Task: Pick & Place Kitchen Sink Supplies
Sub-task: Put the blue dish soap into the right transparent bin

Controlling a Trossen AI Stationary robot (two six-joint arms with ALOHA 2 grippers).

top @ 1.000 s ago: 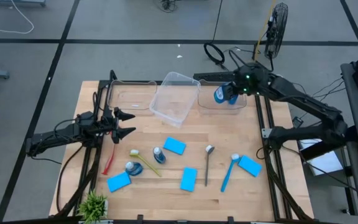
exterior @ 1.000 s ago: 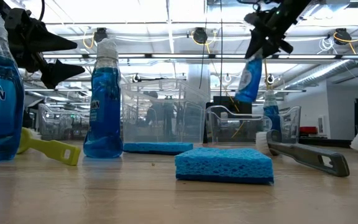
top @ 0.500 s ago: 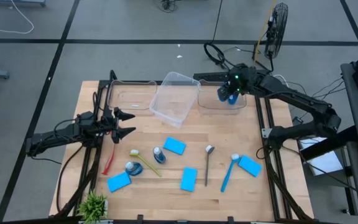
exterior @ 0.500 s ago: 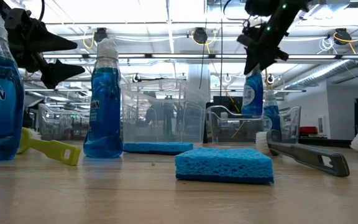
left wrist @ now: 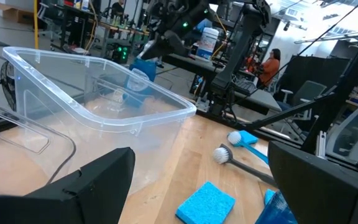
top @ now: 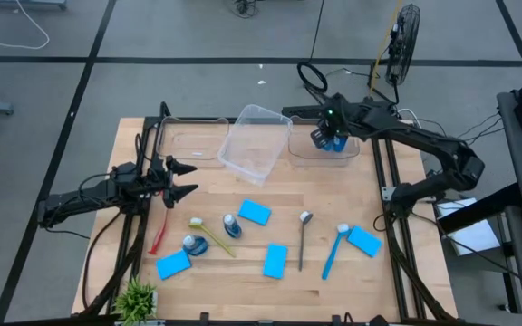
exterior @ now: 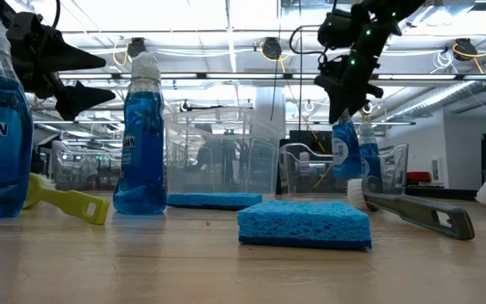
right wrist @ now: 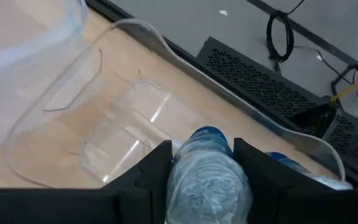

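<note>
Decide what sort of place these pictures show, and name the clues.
Probably a robotics lab or workshop: a pale wooden work table between two dark robot arms, ceiling pipes and strip lights, and desks with office chairs behind.

Right arm stretched to table's far side, right gripper [top: 331, 139] pointing down, apparently clamped; left arm low at left edge, left gripper [top: 187, 179] spread wide.

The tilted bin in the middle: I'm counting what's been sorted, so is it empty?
Empty. The middle bin shows only clear plastic and table wood through it.
</note>
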